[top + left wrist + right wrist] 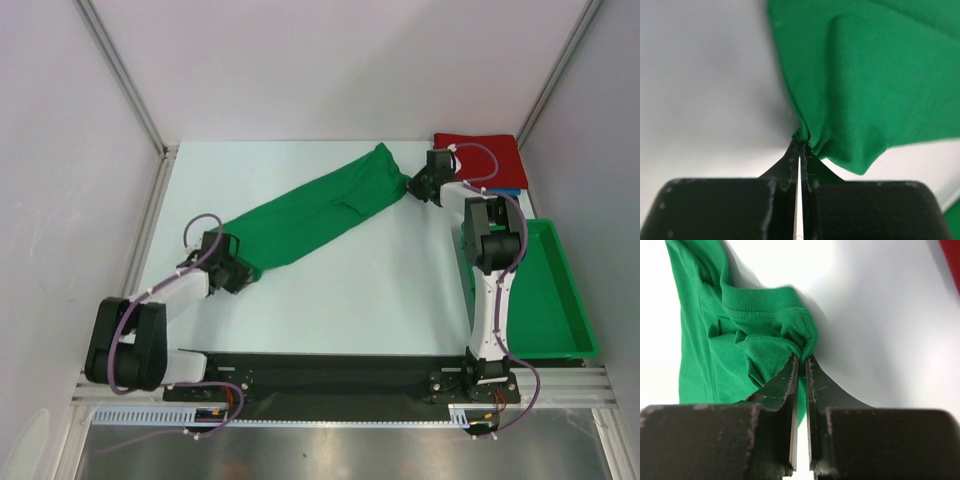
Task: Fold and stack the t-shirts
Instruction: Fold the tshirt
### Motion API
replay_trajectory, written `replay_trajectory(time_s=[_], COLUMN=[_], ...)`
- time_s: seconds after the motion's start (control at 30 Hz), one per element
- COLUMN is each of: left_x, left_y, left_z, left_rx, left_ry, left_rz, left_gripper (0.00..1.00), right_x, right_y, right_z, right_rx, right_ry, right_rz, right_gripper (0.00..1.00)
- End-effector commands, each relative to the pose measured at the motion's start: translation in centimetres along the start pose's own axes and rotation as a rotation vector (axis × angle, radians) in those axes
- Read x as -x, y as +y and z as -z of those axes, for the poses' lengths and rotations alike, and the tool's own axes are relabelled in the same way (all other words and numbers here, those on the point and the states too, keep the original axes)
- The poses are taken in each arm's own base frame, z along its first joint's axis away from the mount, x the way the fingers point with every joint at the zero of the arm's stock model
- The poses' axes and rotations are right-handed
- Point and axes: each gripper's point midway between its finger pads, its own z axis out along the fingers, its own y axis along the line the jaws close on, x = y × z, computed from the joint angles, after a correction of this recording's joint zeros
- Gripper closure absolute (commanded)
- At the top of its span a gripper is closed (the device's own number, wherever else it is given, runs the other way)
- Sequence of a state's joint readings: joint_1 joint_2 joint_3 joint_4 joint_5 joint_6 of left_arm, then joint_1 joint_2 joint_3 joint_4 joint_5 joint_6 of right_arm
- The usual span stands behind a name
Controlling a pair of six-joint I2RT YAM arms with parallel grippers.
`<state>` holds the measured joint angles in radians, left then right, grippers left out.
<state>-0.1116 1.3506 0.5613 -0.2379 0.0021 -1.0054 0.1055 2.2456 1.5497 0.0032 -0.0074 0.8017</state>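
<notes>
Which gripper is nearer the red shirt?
Right. The right gripper is just beside the red shirt, pinching the green shirt; the left gripper grips its far end, well away.

you're looking down on a pale table [330,310] boxed in by plain whitish walls: far wall [340,60], left wall [50,200], right wall [600,170]. a slim metal post runs down each far corner, left post [118,70] and right post [560,70]. a black strip [330,372] and a metal rail [565,382] edge the near side, with a steel sheet [340,455] nearer still. the light is soft and even, the shadows faint.
</notes>
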Motion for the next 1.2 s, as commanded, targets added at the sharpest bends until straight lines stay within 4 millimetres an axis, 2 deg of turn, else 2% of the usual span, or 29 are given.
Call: replay_trajectory(time_s=[0.0,0.03,0.07,0.1,0.13,0.17,0.2,0.23,0.3,0.37,0.4,0.43,0.5,0.67,0.7,0.73,0.77,0.8,0.83,0.87,0.9,0.97,1.0,1.03,1.07,1.1,1.17], left_x=[-4.1,-5.1,-6.0,-7.0,-8.4,-9.1,-9.9,-10.9,-11.8,-13.1,-13.5,-14.8,-15.7,-20.1,-20.8,-22.0,-22.7,-23.6,-24.7,-25.3,-26.1,-27.8,-28.4,-29.2,-29.8,-30.5,-31.8], left_y=[2.3,1.7,1.8,2.4,1.9,1.8,1.9,1.8,1.2,0.4,-0.2,-0.5,-1.2,-2.7,-4.0,-3.5,-3.9,-5.6,-5.5,-6.0,-7.5,-7.7,-8.8,-8.9,-8.7,-9.6,-10.0], left_z=[0.9,1.6,1.8,1.9,2.5,2.7,2.9,3.2,3.8,4.5,4.9,5.3,5.5,6.3,6.6,6.1,6.1,6.7,6.3,6.4,6.9,6.8,7.2,7.4,6.9,7.3,7.5], left_rx=[0.060,0.021,0.015,0.019,-0.014,-0.025,-0.027,-0.039,-0.066,-0.102,-0.116,-0.130,-0.135,-0.141,-0.161,-0.132,-0.136,-0.173,-0.159,-0.167,-0.198,-0.194,-0.219,-0.225,-0.206,-0.227,-0.236], left_ry=[0.058,0.063,0.075,0.089,0.107,0.117,0.133,0.150,0.164,0.168,0.167,0.185,0.189,0.249,0.254,0.273,0.286,0.308,0.325,0.334,0.349,0.374,0.383,0.405,0.414,0.428,0.461], left_rz=[0.000,-0.028,-0.037,-0.029,-0.066,-0.077,-0.069,-0.093,-0.085,-0.139,-0.146,-0.185,-0.203,-0.361,-0.378,-0.417,-0.433,-0.438,-0.468,-0.479,-0.492,-0.532,-0.545,-0.563,-0.576,-0.580,-0.599], left_gripper=[1.00,1.00,1.00,1.00,1.00,1.00,1.00,1.00,1.00,0.99,1.00,1.00,1.00,1.00,1.00,1.00,1.00,1.00,1.00,1.00,1.00,1.00,1.00,1.00,1.00,1.00,1.00], right_x=[1.8,2.1,1.9,2.6,2.8,2.1,3.0,2.9,2.5,3.5,3.1,3.9,3.7,4.2,4.3,4.1,4.5,4.5,4.6,4.1,4.6,4.6,4.7,4.8,5.1,4.9,5.3], right_y=[1.0,1.3,0.8,1.7,2.1,1.6,2.7,2.6,2.2,3.1,2.6,3.4,3.7,4.8,5.1,5.3,5.9,5.8,6.3,5.8,6.5,6.6,6.8,6.9,7.0,6.9,7.6], right_z=[-1.6,-1.9,-2.8,-3.1,-3.5,-4.5,-4.8,-5.3,-6.6,-7.0,-7.6,-7.7,-8.1,-8.9,-9.0,-9.2,-9.6,-9.8,-10.0,-10.6,-10.6,-10.9,-11.2,-11.4,-11.4,-11.7,-11.7], right_rx=[0.039,0.053,0.049,0.074,0.087,0.085,0.107,0.108,0.104,0.128,0.124,0.145,0.165,0.223,0.238,0.241,0.260,0.263,0.280,0.285,0.304,0.313,0.324,0.333,0.341,0.340,0.365], right_ry=[-0.022,-0.030,-0.026,-0.037,-0.039,-0.023,-0.041,-0.037,-0.027,-0.047,-0.037,-0.049,-0.031,-0.046,-0.046,-0.041,-0.048,-0.046,-0.052,-0.036,-0.049,-0.050,-0.052,-0.055,-0.060,-0.059,-0.072], right_rz=[0.025,0.028,0.037,0.042,0.043,0.048,0.049,0.049,0.043,0.050,0.049,0.046,0.039,0.030,0.035,0.041,0.053,0.053,0.056,0.049,0.047,0.041,0.032,0.029,0.027,0.029,0.033], right_gripper=[1.00,1.00,1.00,1.00,1.00,1.00,1.00,1.00,1.00,1.00,1.00,1.00,1.00,1.00,1.00,1.00,1.00,1.00,1.00,1.00,1.00,1.00,1.00,1.00,1.00,1.00,1.00])
